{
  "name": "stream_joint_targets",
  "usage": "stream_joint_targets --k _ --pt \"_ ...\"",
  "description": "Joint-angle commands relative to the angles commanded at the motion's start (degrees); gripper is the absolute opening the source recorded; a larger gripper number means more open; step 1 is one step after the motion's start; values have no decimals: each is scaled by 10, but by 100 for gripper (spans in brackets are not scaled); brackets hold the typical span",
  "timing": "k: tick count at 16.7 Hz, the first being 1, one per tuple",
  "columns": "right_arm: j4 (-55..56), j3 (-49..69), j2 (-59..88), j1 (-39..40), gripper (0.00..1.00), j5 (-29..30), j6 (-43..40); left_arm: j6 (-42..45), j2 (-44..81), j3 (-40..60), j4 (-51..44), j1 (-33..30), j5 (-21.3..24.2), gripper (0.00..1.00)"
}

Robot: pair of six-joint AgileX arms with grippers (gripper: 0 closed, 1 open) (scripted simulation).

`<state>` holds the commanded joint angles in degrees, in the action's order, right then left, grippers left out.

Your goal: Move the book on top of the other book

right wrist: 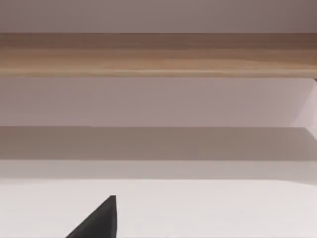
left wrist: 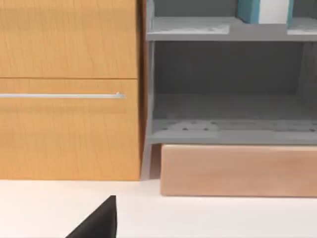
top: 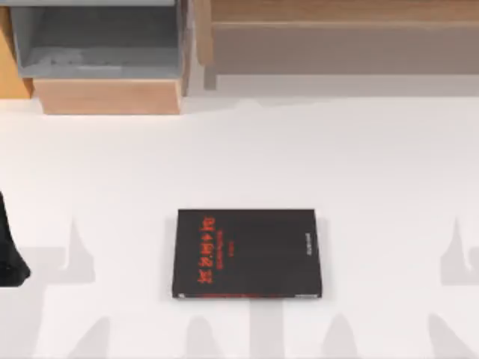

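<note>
Books sit apart at the start: flat rectangular black book with red lettering (top: 248,253) lies on the white table (top: 374,172), mid-front, to the right of the left gripper (top: 11,262) at the table's left edge. Plain light blue book with white page edges (left wrist: 262,11) stands on the upper grey shelf (left wrist: 218,29) of the wooden cabinet (left wrist: 69,89), ahead of and above that gripper. Can't tell fingers on either gripper; right arm parked. Risks, prob.: reach snags the shelf lip, or the upright book tips and slips from a shallow pinch.
</note>
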<state>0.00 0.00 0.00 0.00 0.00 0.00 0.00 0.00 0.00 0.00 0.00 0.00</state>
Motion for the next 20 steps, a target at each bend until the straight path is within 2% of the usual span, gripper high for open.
stream_joint_targets --k 4,8,12,20 --pt "0 0 0 0 100 0 0 0 18 16 8 -3 -2 100" --pt "0 0 0 0 100 0 0 0 127 99 52 -20 -16 100" --pt "0 0 0 0 100 0 0 -1 323 230 121 -46 -37 100" --pt "0 0 0 0 100 0 0 -1 798 523 268 -101 -84 100"
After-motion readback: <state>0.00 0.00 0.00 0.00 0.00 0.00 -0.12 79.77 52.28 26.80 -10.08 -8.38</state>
